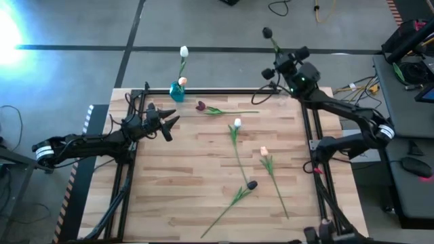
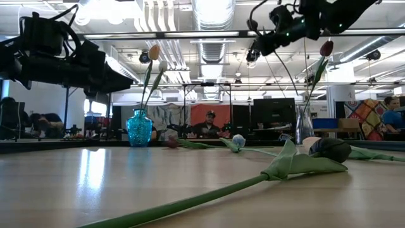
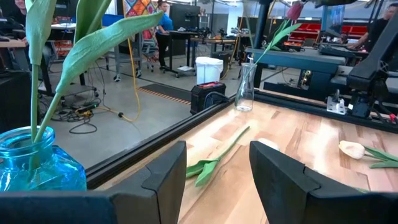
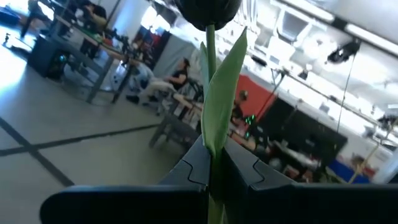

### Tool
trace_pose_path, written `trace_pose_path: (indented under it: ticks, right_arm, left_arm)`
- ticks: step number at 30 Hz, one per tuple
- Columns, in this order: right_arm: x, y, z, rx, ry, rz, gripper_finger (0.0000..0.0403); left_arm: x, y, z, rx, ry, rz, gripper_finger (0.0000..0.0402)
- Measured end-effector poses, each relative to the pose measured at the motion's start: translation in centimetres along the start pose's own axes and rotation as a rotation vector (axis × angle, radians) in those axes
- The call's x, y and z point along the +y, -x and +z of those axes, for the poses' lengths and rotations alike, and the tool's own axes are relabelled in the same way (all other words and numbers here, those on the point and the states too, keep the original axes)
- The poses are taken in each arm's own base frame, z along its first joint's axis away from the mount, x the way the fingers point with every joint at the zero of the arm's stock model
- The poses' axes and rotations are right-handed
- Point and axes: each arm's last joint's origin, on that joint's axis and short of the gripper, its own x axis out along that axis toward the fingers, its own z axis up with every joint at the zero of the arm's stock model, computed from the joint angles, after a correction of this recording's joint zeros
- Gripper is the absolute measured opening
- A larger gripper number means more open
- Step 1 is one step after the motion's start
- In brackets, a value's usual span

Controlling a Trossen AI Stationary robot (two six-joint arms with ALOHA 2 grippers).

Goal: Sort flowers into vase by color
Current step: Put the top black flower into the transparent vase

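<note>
Blue vase (image 1: 178,91) near left gripper (image 1: 167,125); 4 tulips (image 1: 237,124) on table (image 1: 183,183).

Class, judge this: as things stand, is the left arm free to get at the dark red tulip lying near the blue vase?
Probably yes. The left tool is open and empty, and bare table separates it from the dark red tulip; the blue vase stands off to one side.

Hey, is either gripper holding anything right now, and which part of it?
The right gripper grips a dark tulip by its stem. The left gripper holds nothing.
</note>
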Motion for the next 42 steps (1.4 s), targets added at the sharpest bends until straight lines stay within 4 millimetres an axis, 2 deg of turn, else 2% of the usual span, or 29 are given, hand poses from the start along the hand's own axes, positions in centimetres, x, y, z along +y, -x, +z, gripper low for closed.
trace_pose_path:
  ticks: [6, 18, 33, 42]
  right_arm:
    - [0.3, -0.8, -1.3, 0.046, 0.001, 0.001, 0.0013]
    - [0.4, -0.9, -1.4, 0.055, 0.014, 0.003, 0.0013]
    - [-1.6, 1.0, 0.4, -0.014, 0.017, 0.084, 0.0013]
    - [-3.4, 1.7, 0.1, -0.011, -0.051, 0.157, 0.0013]
  left_arm:
    - [0.0, 0.0, 0.0, 0.002, -0.005, 0.0, 0.0161]
    - [0.0, 0.0, 0.0, 0.003, -0.028, 0.0, 0.0161]
    - [0.0, 0.0, 0.0, 0.003, -0.027, 0.0, 0.0161]
    - [0.0, 0.0, 0.0, 0.003, -0.026, 0.0, 0.0161]
